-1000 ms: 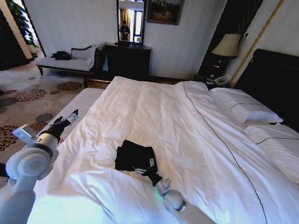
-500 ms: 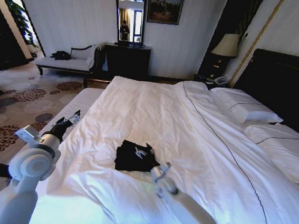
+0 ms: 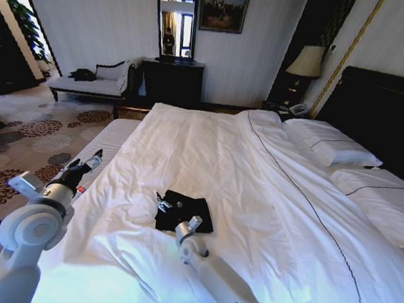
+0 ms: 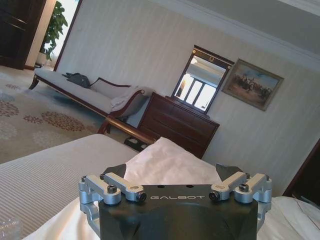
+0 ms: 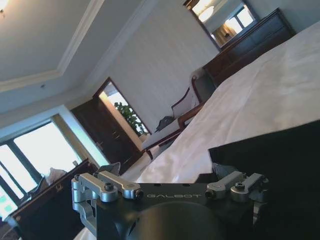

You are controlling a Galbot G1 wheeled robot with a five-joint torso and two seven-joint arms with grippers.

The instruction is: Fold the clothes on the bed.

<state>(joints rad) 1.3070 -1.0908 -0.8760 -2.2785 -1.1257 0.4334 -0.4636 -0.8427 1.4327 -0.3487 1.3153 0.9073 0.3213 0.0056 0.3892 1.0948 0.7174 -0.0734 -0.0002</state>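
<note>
The black T-shirt (image 3: 184, 212) lay folded in a compact, roughly square stack on the white duvet (image 3: 255, 192) near the foot of the bed (image 3: 378, 104). The right pincer (image 3: 162, 203) sat at the stack's left edge, over the fabric, its fingers open, not closed on the cloth. The left pincer (image 3: 94, 159) hung over the bed's left side, well apart from the shirt, its jaws spread wide around nothing.
</note>
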